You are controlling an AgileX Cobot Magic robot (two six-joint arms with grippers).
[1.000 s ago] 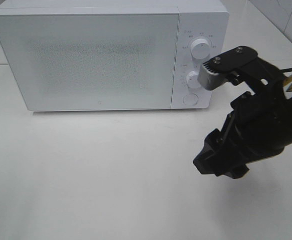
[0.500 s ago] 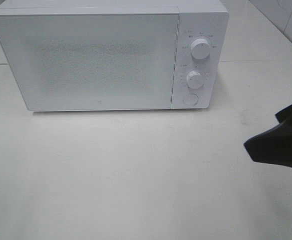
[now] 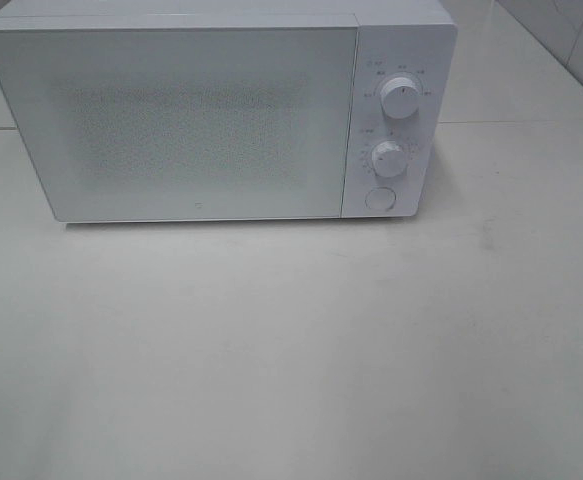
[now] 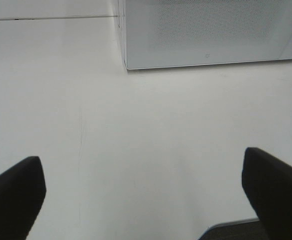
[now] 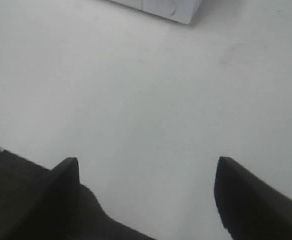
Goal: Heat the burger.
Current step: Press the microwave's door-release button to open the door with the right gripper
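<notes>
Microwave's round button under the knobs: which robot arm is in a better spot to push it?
Probably the right. The round button sits on the microwave's right side, and the open right gripper looks at that corner. The open left gripper faces the door's other end.

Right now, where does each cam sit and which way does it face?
Exterior high: high in front, looking down at the microwave and table; no arm shows.
Left wrist: on the left arm, facing the microwave's front; open left claw shows.
Right wrist: on the right arm, facing the table and the microwave's dial-side corner; open right claw shows.
Shared: all three see microwave and table.
</notes>
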